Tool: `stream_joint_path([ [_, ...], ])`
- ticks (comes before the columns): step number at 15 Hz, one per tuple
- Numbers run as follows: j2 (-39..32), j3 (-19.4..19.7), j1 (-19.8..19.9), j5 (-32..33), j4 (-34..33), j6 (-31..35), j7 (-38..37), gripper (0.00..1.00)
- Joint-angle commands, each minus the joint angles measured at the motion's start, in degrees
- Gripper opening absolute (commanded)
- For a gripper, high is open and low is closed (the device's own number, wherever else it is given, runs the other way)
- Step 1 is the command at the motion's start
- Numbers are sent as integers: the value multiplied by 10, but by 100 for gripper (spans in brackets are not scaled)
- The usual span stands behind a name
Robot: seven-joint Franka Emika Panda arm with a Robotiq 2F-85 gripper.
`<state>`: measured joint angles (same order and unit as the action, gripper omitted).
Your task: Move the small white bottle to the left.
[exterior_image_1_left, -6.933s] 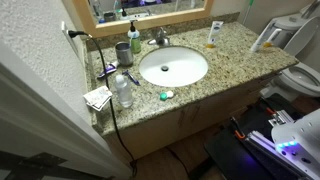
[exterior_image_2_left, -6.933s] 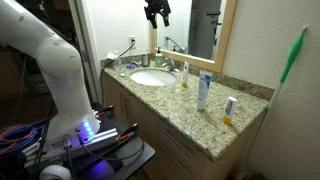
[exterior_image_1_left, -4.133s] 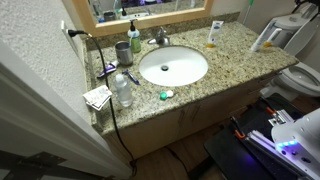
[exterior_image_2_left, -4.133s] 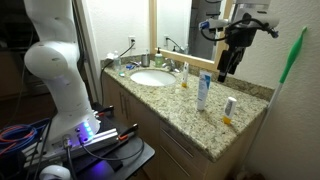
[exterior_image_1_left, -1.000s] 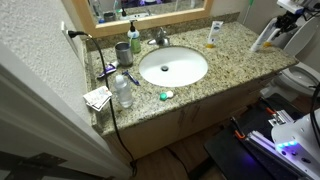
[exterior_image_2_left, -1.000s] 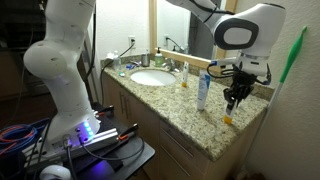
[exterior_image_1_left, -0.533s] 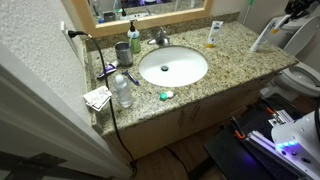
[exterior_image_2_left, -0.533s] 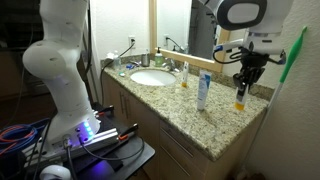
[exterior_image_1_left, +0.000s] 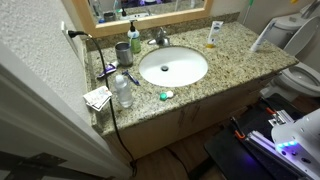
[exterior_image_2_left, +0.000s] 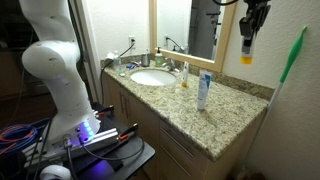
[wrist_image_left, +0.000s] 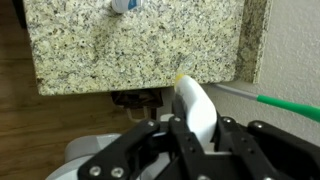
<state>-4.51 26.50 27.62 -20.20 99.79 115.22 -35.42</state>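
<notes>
- The gripper [wrist_image_left: 200, 128] is clamped on the small white bottle [wrist_image_left: 195, 108]. In the wrist view its dark fingers [wrist_image_left: 178, 128] press the white body from both sides, with the bottle's far end pointing down towards the countertop [wrist_image_left: 120, 50].
- The hold looks like a carrying grip: taking the body rather than the tip should keep the bottle from swinging during travel.
- In an exterior view the bottle [exterior_image_2_left: 246, 50] hangs upright from the gripper [exterior_image_2_left: 250, 22], well above the countertop [exterior_image_2_left: 200, 120] and over its end near the wall.
- That height is probably for clearance. A tall white tube [exterior_image_2_left: 203, 92] stands on the countertop below, and a sideways move at surface level could knock it over.
- A green handle [exterior_image_2_left: 293, 55] leans beside the countertop's end, near the bottle, so moving away from it is the safer direction.
- Farther along the countertop sits the sink basin [exterior_image_2_left: 150, 78], with smaller toiletries standing around it.
- The task appears midway: the bottle is picked up but not yet set down, and the bare granite between the tube and the countertop's end looks like the likeliest landing area.
</notes>
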Motion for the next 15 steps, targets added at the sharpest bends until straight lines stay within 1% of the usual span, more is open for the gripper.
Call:
stream_joint_path([
  [1,17,-9,-11,-11,-6,-1,3,6],
  [3,61,-27,-32,-7,1,-9,26,6],
  [5,93,-48,-56,9,-1,-33,34,6],
  [7,104,-60,-72,-5,-8,-81,53,6],
  [8,104,-56,-74,-26,-5,-108,75,6],
  [9,101,-60,-74,-4,-13,-75,31,6],
  [10,105,-62,-78,-4,-13,-83,31,24],
  [12,105,-61,-77,-4,-14,-81,29,24],
  [13,98,-67,-80,19,-5,-70,25,6],
  [15,110,-88,-97,50,31,-70,42,6],
])
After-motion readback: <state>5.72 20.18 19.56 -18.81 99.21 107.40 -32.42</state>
